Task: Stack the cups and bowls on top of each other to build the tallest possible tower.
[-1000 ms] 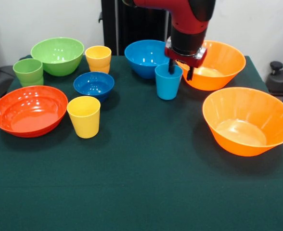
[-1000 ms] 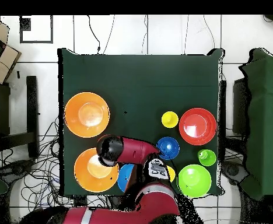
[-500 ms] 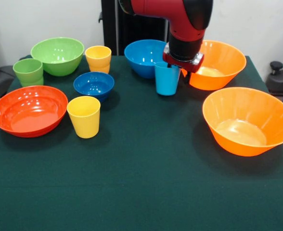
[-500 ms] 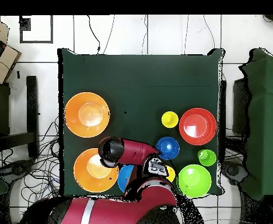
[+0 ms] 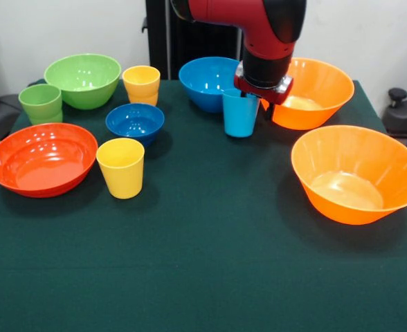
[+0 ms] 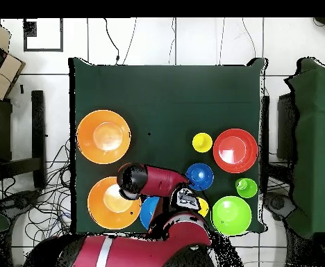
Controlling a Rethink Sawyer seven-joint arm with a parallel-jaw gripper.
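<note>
Dark green cloth table fills the front view; nothing stacked on it, every piece sits alone.

Red and black arm drops in top centre, hiding the gap between the far bowls.

Two large glossy orange plastic bowls: one right of centre, one upper right partly behind the arm.

Wide red-orange plastic bowl at left edge.

Green plastic bowl upper left.

Medium light blue plastic bowl top centre, just left of the arm.

Small dark blue plastic bowl left of centre.

Light blue tapered plastic cup stands between the light blue bowl and the far orange bowl; gripper clamped on its rim, one finger inside the cup, one outside.

Yellow plastic cup just beside the red-orange bowl; second yellow cup by the green bowl.

Green plastic cup far left.
</note>
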